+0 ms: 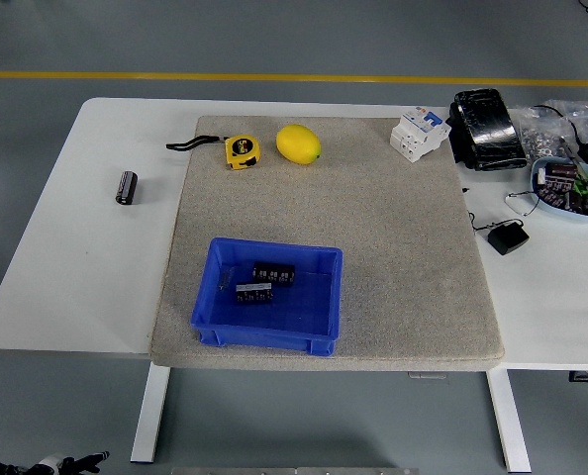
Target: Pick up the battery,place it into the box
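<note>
A blue box [215,315] stands on the grey mat [393,247] near the table's front edge. Two black battery packs [273,273] lie inside it. A black cylindrical battery [126,186] lies on the bare white table left of the mat. A light blue dish [541,198] at the far right holds several small dark batteries. No hand is over the table. Only a small part of my left hand [71,461] shows at the picture's bottom left corner, below the table. My right hand is out of view.
A yellow tape measure [241,150] and a lemon [298,143] lie at the mat's back. A white breaker [418,133], a black wrapped pack [484,127] and a black charger [509,238] are at the right.
</note>
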### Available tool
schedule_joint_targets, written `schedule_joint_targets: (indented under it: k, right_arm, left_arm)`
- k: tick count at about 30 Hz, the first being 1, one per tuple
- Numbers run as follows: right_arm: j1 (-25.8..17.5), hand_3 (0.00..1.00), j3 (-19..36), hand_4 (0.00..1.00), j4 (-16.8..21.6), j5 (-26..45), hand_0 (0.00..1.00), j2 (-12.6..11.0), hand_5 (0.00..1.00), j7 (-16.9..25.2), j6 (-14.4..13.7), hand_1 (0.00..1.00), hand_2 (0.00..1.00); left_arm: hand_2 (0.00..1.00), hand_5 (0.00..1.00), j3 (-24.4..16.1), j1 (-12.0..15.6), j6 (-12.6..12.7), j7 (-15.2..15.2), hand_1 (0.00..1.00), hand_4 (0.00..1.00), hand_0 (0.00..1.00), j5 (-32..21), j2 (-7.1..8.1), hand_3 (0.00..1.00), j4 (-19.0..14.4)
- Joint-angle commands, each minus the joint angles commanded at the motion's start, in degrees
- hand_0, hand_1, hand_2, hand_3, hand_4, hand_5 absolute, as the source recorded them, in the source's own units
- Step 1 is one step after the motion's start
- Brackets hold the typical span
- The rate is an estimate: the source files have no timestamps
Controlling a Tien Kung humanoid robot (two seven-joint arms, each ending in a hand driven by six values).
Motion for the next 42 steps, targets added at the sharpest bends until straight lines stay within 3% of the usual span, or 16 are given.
schedule_joint_targets:
  k: [4,5,8,28,29,34,35,42]
  right_arm:
    - [-2.20,0.903,3.01,0.998,1.07,2.45,0.819,1.45,0.544,-0.76,2.16,0.795,0.854]
    - [-2.43,0.898,3.36,0.998,1.13,2.60,0.828,1.66,0.620,-0.85,2.38,0.798,0.854]
    - [-3.23,0.898,4.48,0.998,1.20,2.96,0.828,2.18,0.620,-1.25,2.92,0.798,0.854]
    - [-4.85,0.897,5.60,0.998,3.08,3.05,0.838,2.85,0.673,-3.24,4.06,0.806,0.855]
    - [-4.88,0.897,5.62,0.998,3.16,3.11,0.845,2.89,0.760,-3.34,4.06,0.812,0.859]
    - [-5.03,0.897,5.74,0.998,3.48,3.50,0.845,3.03,0.760,-3.80,4.41,0.812,0.859]
    - [-5.03,0.899,5.81,0.998,3.52,3.53,0.854,3.07,0.854,-3.99,4.57,0.816,0.862]
    - [-5.11,0.899,6.05,0.998,3.67,3.69,0.856,3.27,0.888,-4.58,5.20,0.816,0.863]
  left_arm:
    - [0.795,0.644,0.32,-0.13,-0.04,-0.09,0.754,0.724,0.745,-0.43,0.04,0.647,0.03]
    - [0.794,0.643,0.38,-0.15,-0.04,-0.11,0.753,0.721,0.743,-0.50,0.04,0.647,0.04]
    - [0.794,0.643,0.51,-0.24,-0.06,-0.15,0.753,0.721,0.743,-0.62,0.03,0.647,0.06]
    - [0.793,0.641,0.70,-0.45,0.00,-0.47,0.753,0.718,0.741,-0.94,-0.04,0.647,0.19]
    - [0.794,0.641,0.83,-0.45,0.03,-0.50,0.753,0.718,0.741,-1.11,-0.04,0.647,0.20]
    - [0.794,0.641,1.27,-0.44,0.24,-0.74,0.753,0.718,0.741,-2.04,-0.16,0.647,0.26]
    - [0.793,0.641,1.36,-0.50,0.26,-0.79,0.753,0.719,0.740,-2.19,-0.17,0.646,0.26]
    - [0.793,0.642,1.34,-0.57,0.30,-0.86,0.752,0.720,0.740,-2.31,-0.25,0.645,0.27]
